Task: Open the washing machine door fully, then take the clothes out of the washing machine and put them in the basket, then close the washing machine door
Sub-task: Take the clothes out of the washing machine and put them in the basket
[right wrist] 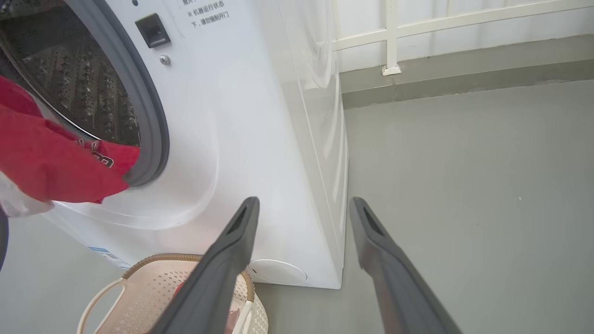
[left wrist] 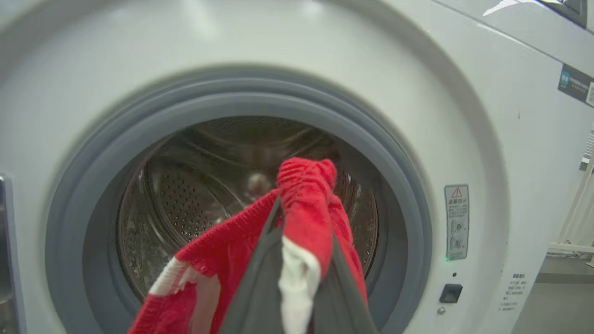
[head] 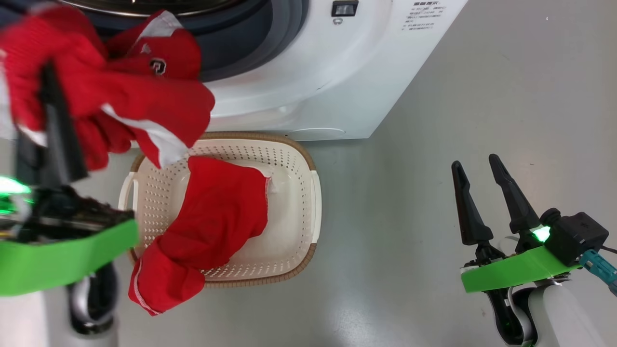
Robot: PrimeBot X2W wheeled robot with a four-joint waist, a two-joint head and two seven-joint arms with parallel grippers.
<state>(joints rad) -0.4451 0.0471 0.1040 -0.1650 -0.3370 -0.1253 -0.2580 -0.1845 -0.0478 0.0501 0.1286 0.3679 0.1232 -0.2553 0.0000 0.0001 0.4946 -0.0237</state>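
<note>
Your left gripper (left wrist: 302, 221) pinches red clothes (head: 125, 96) in front of the washing machine's open drum, high up and left of the basket (head: 294, 166). Another red garment (head: 217, 212) lies inside the basket, spilling over its near rim. The washing machine (head: 337, 72) stands just behind the basket. Your right gripper (head: 475, 164), fingers spread and empty, hovers well right of the basket.

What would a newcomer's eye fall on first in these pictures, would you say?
The red garment pinched in the left hand, dangling before the open drum of the washing machine, stands out first. Below it, a second red garment lies in the cream basket, spilling over its near rim. At the lower right, the right hand hovers open over the grey floor.
</note>
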